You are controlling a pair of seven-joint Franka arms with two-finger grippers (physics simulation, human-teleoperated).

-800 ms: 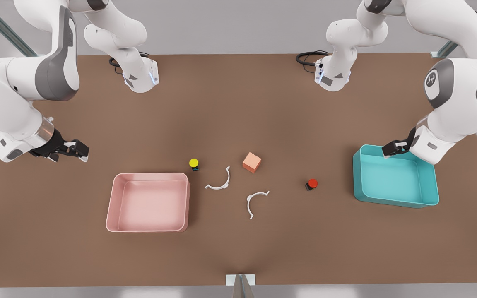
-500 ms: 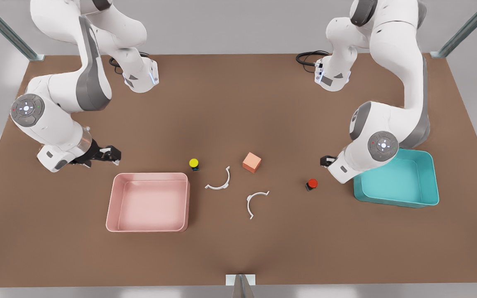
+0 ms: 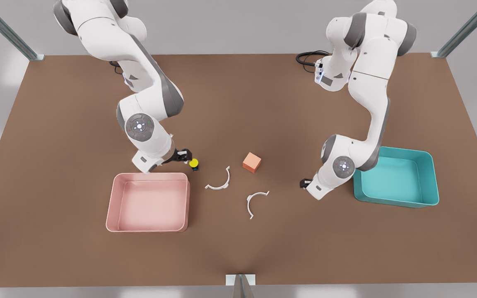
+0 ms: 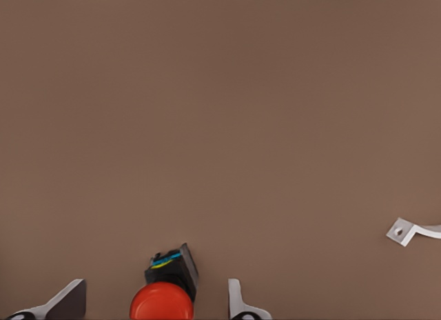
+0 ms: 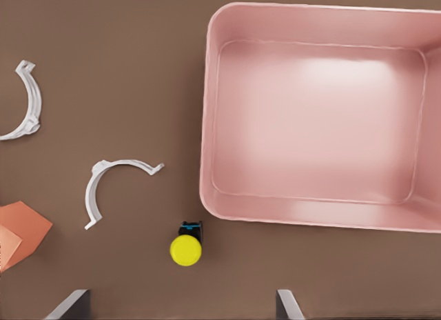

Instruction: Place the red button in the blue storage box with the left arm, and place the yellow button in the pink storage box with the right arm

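The red button (image 4: 162,301) stands on the table between the open fingers of my left gripper (image 4: 153,303). In the front view that gripper (image 3: 305,182) is low over the table at the right, just left of the teal-blue storage box (image 3: 396,201), and its wrist hides the red button. The yellow button (image 3: 193,163) (image 5: 186,250) stands just behind the pink storage box (image 3: 151,175) (image 5: 207,127). My right gripper (image 3: 186,155) (image 5: 179,305) hovers open right beside it, with the button lying just ahead of the fingertips.
An orange-pink cube (image 3: 251,162) (image 5: 21,230) and two white curved brackets (image 3: 220,180) (image 3: 255,200) lie between the two buttons. One bracket end (image 4: 406,232) shows near the left gripper. Both boxes are empty.
Both arms have swung inward and down from the table's sides. The left gripper moved from the blue box to the red button, the right gripper to the yellow button.
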